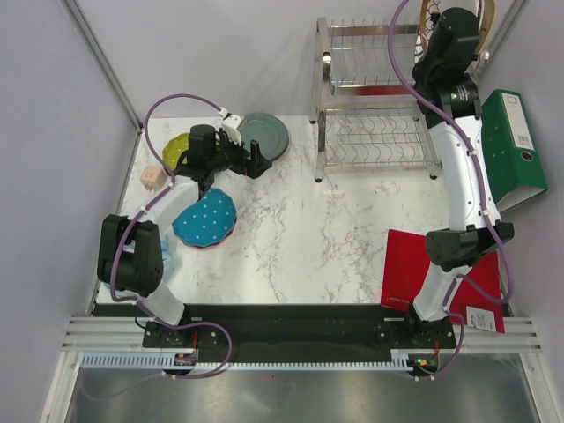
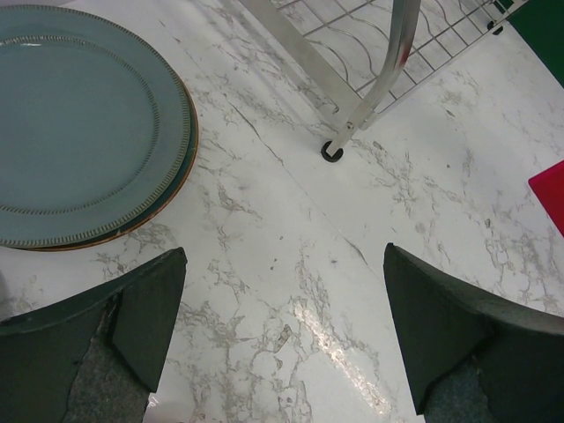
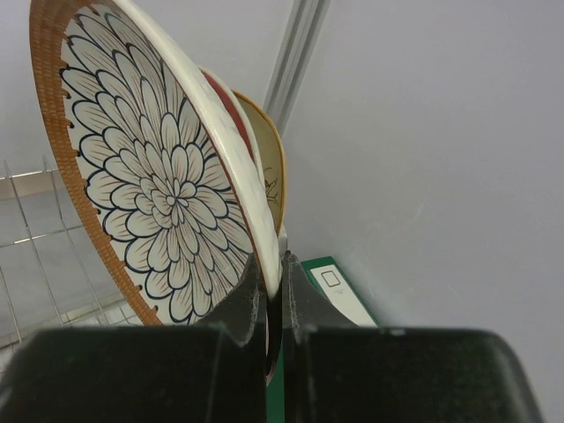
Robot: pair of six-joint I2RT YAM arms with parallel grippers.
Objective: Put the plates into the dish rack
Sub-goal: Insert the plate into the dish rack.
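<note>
A: Flower plate (image 3: pixel 150 176), where?
B: In the air, on edge, far-right corner, at the right end of the rack's upper tier. R claw (image 3: pixel 273 266) pinches its lower rim, jaws pressed almost together w/ only the rim between. Tan plate (image 3: pixel 269 167) sits right behind it.
A: Anything in the rack?
B: Tan plate, standing at the right end of the upper tier.
A: L side?
B: L claw (image 2: pixel 284 256) spread wide, low over the table (image 2: pixel 291 203), holding nothing. Blue plate (image 2: pixel 79 123) just to its left, stacked on another w/ an orange rim. Dotted plate (image 1: pixel 204 220) & lime plate (image 1: pixel 176 148) lie flat nearby, well apart from the rack.
A: Step?
B: My read: carry-to-rack phase for the flower plate, w/ most of the job left.
A: Next move needs?
B: Plate upright, rim lined up w/ a gap between two wires, straight descent, release only once seated. Risks: rim clips the tube frame, or the arm brushes the binder (image 1: pixel 515 145). A thin-rim grip may let the plate swing.
</note>
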